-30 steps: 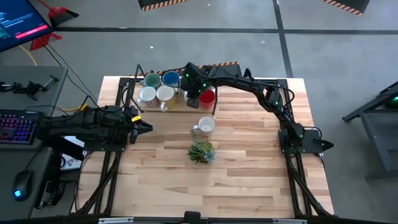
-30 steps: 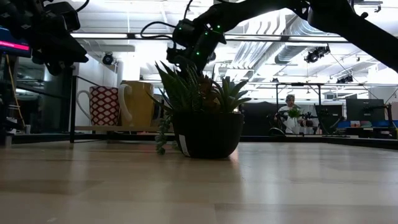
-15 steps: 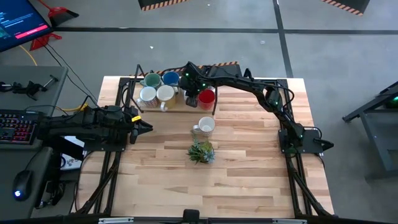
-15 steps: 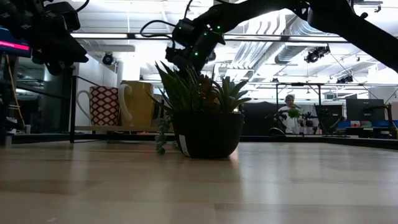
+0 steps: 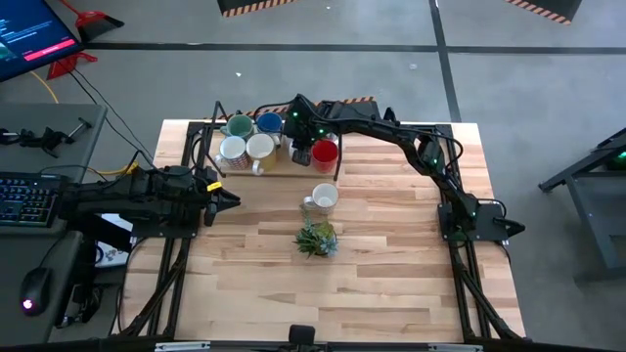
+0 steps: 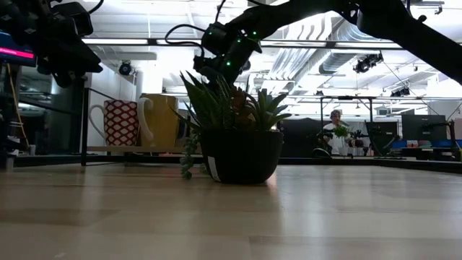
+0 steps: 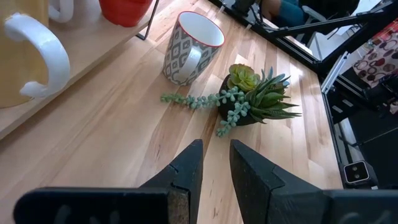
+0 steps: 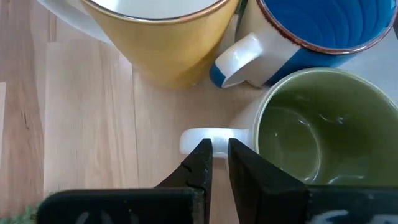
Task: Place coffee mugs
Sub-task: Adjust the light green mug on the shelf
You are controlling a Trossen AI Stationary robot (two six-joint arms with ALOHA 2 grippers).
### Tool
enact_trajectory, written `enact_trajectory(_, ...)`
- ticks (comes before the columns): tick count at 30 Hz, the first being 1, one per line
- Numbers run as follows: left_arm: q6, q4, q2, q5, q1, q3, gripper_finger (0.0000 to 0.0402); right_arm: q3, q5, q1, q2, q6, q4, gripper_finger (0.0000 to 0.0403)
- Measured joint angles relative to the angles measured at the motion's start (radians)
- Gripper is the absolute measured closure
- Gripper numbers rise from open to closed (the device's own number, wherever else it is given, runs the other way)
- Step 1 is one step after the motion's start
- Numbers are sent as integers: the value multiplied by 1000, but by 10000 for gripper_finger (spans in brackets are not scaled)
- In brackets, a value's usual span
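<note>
My right gripper (image 5: 301,152) (image 8: 219,146) hangs over the wooden shelf (image 5: 284,168) at the table's far side, nearly shut, right above the white handle of the olive green mug (image 8: 298,143). That mug stands upright on the shelf beside the blue mug (image 8: 323,31) and a yellow mug (image 8: 168,43). In the high view the teal (image 5: 238,125), blue (image 5: 268,123), white (image 5: 232,149), cream (image 5: 259,147) and red (image 5: 326,154) mugs stand on the shelf. A white patterned mug (image 5: 324,197) stands on the table. My left gripper (image 5: 235,199) (image 7: 216,146) waits at the left, nearly shut. My right gripper points down over the olive mug's white handle (image 8: 196,134). Its fingertips (image 8: 202,152) cover the handle's edge, and I cannot tell whether they touch it. The mug stands upright on the shelf.
A small spiky green plant (image 5: 317,238) in a dark pot (image 6: 238,155) sits mid-table, just in front of the patterned mug (image 7: 189,46). A red-patterned mug (image 6: 121,123) also stands on the shelf. Bare wood lies on the near half of the table (image 5: 372,293).
My right gripper has shifted slightly, staying level, over the shelf. Nothing else has moved.
</note>
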Motion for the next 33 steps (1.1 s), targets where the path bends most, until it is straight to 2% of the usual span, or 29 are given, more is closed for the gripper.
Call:
enact_trajectory(14,1,0,0,0,0,0,330,0,36,-1,1,4,22,373)
enact_trajectory(18,0,0,0,0,0,0,330,0,34,-1,1,8,-17,373)
enact_trajectory(23,1,0,0,0,0,0,330,0,80,-1,1,8,-49,373)
enact_trajectory(33,1,0,0,0,0,0,330,0,14,0,1,27,-46,373)
